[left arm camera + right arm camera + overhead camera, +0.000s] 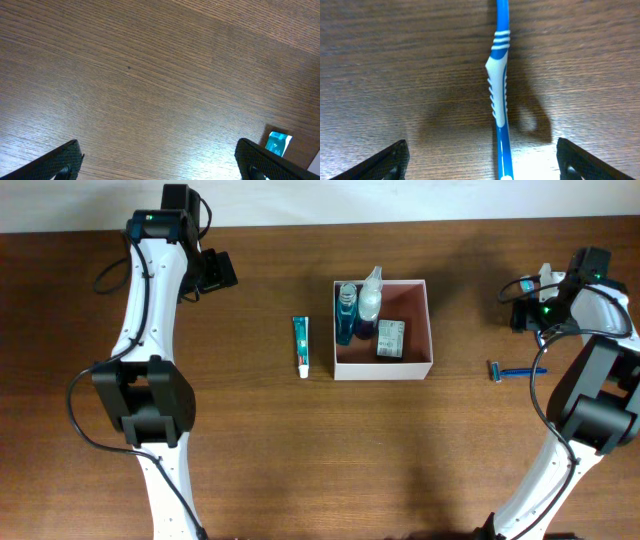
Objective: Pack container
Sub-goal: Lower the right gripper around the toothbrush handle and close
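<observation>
a: state the position and contents of the container (431, 330).

b: in the overhead view it sits just right of table centre, a square open-top box with thin white walls and a reddish-brown floor. packed along its 9 o'clock wall are a blue bottle (346, 315) and a clear spray bottle (369, 298). a small grey printed packet (390, 339) lies flat at the middle of the floor. the 3 o'clock portion of the floor is bare.

a: items outside it?

b: a green and white tube (301, 346) lies on the table (250, 460) at 9 o'clock from the box, near but apart. a blue razor (515, 370) lies at 3 o'clock, well apart.

a: gripper state?

b: left gripper (157, 162): jaws wide apart over bare wood, holding nothing. right gripper (480, 160): jaws apart, straddling the razor's blue and white handle (499, 95), not touching it.

a: limits of visibility?

b: packet print is unreadable. bottle lower ends are visible inside the box. the razor head lies outside the right wrist view. the tube is cut by the 4 o'clock edge of the left wrist view.
</observation>
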You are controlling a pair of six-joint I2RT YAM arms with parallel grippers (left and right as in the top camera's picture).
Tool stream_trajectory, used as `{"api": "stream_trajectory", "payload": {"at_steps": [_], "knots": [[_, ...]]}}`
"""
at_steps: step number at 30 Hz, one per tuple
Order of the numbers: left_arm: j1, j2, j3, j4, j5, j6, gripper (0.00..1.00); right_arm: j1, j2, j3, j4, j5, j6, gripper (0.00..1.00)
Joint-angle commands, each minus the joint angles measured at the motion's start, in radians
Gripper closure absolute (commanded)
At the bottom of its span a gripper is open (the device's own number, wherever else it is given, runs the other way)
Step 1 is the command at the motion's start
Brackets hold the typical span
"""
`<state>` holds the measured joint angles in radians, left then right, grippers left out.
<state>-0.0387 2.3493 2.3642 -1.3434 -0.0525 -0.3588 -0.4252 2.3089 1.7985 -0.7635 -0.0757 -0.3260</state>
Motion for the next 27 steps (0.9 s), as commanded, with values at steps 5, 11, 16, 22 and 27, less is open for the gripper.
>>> {"api": "stream_trajectory", "payload": {"at_steps": [5,11,16,22,27], "knots": [[0.002,0.006,0.011,-0.001,-0.004,0.016,0.01,-0.014,0.038,0.000,-0.007,0.007,-0.010,0.14],[0.002,0.006,0.011,-0.001,-0.004,0.016,0.01,-0.022,0.048,0.000,-0.015,-0.002,-0.011,0.24],[0.003,0.006,0.011,-0.001,-0.004,0.016,0.01,-0.031,0.048,0.000,-0.014,0.000,-0.010,0.52],[0.002,0.006,0.011,-0.001,-0.004,0.016,0.01,-0.042,0.048,0.001,-0.014,0.005,-0.006,0.64],[0.002,0.006,0.011,-0.001,-0.004,0.016,0.01,-0.042,0.048,0.002,-0.014,0.005,-0.006,0.88]]}}
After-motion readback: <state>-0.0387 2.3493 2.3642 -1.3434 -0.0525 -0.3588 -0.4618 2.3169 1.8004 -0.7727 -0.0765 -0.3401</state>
